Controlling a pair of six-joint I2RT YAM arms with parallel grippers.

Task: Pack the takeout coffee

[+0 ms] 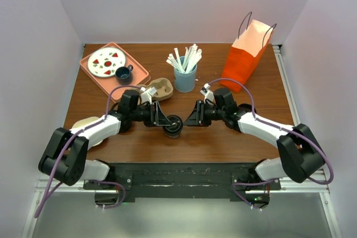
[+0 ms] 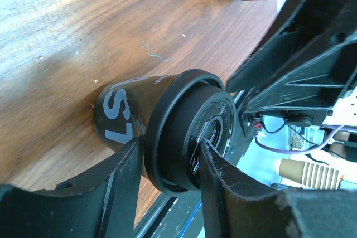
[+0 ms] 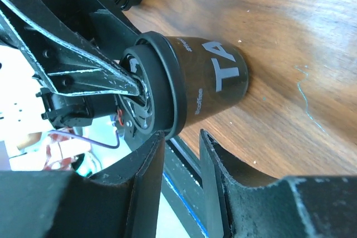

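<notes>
Left fingers (image 2: pixel 120 188) clench the black coffee cup (image 2: pixel 120 116) by its lid (image 2: pixel 181 132); lifting could pop it off. Right fingers (image 3: pixel 148 193) hover slightly parted, empty.

Coffee cup (image 1: pixel 173 127) centre-front — bag (image 1: pixel 244 62) behind, right.

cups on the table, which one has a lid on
The black coffee cup: it wears a black lid, as does another black cup by the left arm. The blue cup holds white sticks, and the small mug on the tray is open.
</notes>
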